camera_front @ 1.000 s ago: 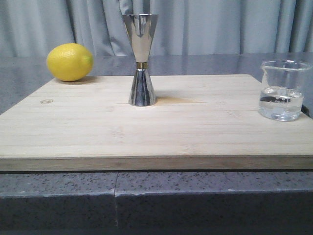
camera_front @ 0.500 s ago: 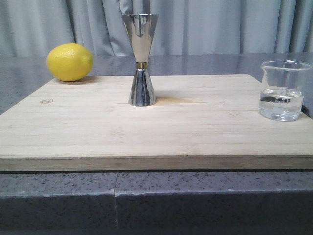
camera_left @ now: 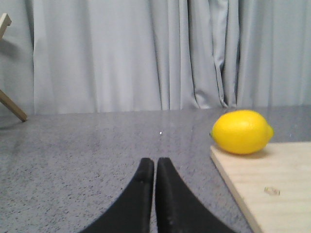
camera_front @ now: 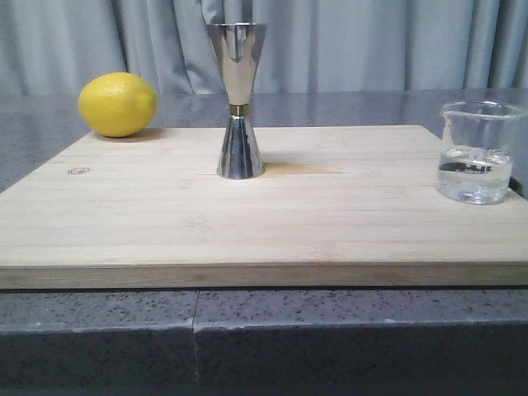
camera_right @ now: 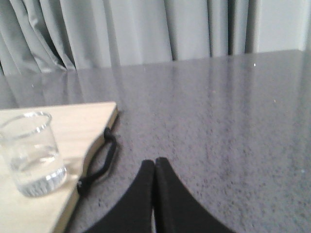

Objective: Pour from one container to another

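A clear glass beaker holding some clear liquid stands near the right edge of the wooden board; it also shows in the right wrist view as the beaker. The steel hourglass jigger with a gold waist band stands upright at the board's middle back. My left gripper is shut on nothing, over the grey counter left of the board. My right gripper is shut on nothing, over the counter right of the board. Neither gripper appears in the front view.
A yellow lemon rests at the board's back left corner, seen too as the lemon. A black cord loop hangs off the board's right corner. Grey curtains close the back. The counter's front edge runs below the board.
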`<action>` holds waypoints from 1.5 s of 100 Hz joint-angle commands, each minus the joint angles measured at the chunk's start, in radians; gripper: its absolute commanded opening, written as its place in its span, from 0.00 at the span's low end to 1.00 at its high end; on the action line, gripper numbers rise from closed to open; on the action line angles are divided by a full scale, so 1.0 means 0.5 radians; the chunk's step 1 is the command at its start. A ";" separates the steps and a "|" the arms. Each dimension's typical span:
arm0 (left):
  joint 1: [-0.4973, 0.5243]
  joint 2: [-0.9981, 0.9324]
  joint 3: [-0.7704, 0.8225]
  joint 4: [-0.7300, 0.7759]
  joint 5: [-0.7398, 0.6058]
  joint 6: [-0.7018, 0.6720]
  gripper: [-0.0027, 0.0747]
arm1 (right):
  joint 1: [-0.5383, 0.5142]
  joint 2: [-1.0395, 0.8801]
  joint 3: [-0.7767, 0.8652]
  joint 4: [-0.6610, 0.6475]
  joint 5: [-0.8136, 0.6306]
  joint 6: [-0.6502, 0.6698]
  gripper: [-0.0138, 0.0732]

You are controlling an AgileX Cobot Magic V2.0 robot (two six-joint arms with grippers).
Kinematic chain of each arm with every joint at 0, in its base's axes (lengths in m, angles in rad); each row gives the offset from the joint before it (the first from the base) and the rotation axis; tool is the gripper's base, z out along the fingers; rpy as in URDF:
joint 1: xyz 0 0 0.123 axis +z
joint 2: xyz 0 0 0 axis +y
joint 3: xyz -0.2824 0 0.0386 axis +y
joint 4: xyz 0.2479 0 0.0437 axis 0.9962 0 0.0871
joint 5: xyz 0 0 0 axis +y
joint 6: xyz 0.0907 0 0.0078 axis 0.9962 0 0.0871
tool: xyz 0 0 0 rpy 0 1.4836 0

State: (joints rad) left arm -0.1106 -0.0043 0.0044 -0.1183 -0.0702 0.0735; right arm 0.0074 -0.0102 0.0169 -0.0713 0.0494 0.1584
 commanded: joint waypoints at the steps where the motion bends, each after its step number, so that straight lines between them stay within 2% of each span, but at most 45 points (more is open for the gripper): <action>1: -0.019 -0.052 0.070 -0.299 -0.256 0.000 0.01 | -0.010 -0.037 0.053 0.127 -0.342 -0.009 0.08; 12: -0.031 -0.052 0.002 -0.585 -0.153 -0.067 0.01 | -0.010 -0.037 -0.023 0.295 -0.237 -0.009 0.08; 27: -0.109 0.020 -0.286 -0.595 0.377 -0.059 0.01 | -0.010 -0.029 -0.230 0.303 0.128 -0.009 0.08; 34: -0.152 0.126 -0.424 -0.595 0.509 -0.043 0.01 | -0.010 0.018 -0.336 0.289 0.242 -0.012 0.08; 54: -0.298 0.606 -0.782 -0.581 0.600 0.072 0.01 | -0.010 0.309 -0.678 0.268 0.524 -0.241 0.08; 74: -0.495 1.098 -1.060 -0.581 0.576 0.276 0.03 | -0.010 0.631 -0.887 0.268 0.539 -0.286 0.11; 81: -0.572 1.249 -1.126 -0.581 0.538 0.297 0.11 | -0.010 0.717 -0.913 0.268 0.539 -0.291 0.18; 88: -0.653 1.386 -1.168 -0.581 0.482 0.326 0.24 | -0.010 0.795 -0.918 0.268 0.509 -0.290 0.29; 103: -0.819 1.646 -1.203 -0.573 0.298 0.326 0.62 | -0.010 0.940 -0.918 0.284 0.390 -0.290 0.61; 110: -0.883 1.742 -1.203 -0.539 0.214 0.326 0.73 | -0.010 0.997 -0.918 0.299 0.316 -0.290 0.68; 126: -0.984 1.945 -1.203 -0.480 0.037 0.326 0.75 | -0.010 1.123 -0.918 0.339 0.143 -0.290 0.67; 150: -1.058 2.149 -1.203 -0.542 -0.271 0.317 0.75 | -0.007 1.236 -0.918 0.360 0.181 -0.290 0.67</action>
State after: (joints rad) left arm -0.6180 1.0521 -0.5616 -0.3739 -0.0599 0.2339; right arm 0.0074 0.5917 -0.4063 0.1033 0.2074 0.0255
